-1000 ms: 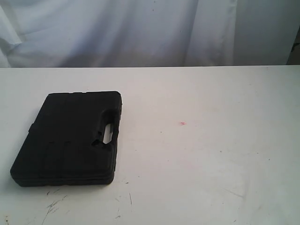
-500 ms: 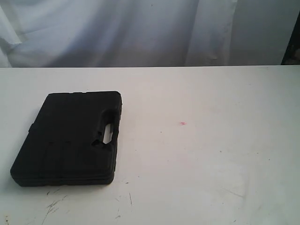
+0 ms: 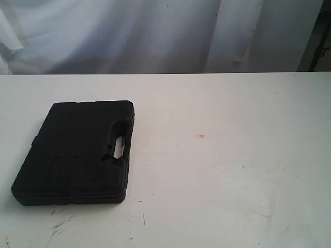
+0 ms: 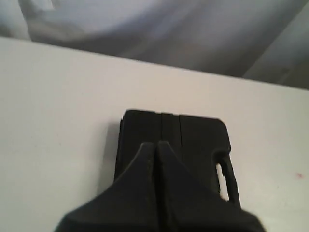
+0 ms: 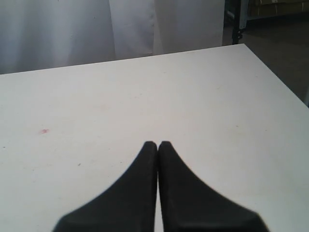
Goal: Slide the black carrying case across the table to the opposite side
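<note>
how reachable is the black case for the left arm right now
Likely yes: the shut left claw is still high and short of the case, but nothing shows between them.

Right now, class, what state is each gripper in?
Left gripper: closed, holding nothing; the black carrying case lies beyond its tips.
Right gripper: closed, holding nothing, over the white table.
</note>
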You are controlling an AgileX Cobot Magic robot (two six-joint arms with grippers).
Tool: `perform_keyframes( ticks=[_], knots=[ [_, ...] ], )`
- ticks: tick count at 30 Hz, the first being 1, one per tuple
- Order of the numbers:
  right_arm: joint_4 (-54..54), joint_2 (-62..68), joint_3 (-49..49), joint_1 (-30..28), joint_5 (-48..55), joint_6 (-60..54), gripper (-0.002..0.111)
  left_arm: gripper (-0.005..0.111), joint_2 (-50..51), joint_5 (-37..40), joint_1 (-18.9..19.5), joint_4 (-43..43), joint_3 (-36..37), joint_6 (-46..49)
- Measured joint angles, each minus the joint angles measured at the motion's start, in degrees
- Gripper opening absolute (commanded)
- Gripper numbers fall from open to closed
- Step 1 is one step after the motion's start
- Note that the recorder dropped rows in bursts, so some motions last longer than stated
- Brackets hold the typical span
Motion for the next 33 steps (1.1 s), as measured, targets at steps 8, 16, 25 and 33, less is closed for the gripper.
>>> perform_keyframes(
  ticks=[8, 16, 25, 33],
  knots=[
    [0.0, 0.0, 0.0, 0.0, 0.0, 0.0, 0.0, 0.0, 14.31, 7.42, 0.0, -2.93, -5.16, 3.69],
    [0.0, 0.0, 0.0, 0.0, 0.0, 0.0, 0.0, 0.0, 19.89, 5.1, 0.0, -4.11, -5.19, 5.81],
    [0.0, 0.0, 0.0, 0.0, 0.0, 0.0, 0.0, 0.0, 22.7, 3.88, 0.0, -5.21, -6.19, 5.81],
    [0.0, 0.0, 0.0, 0.0, 0.0, 0.0, 0.0, 0.0, 30.11, 12.76, -3.37, -8.55, -15.16, 4.29]
  ],
)
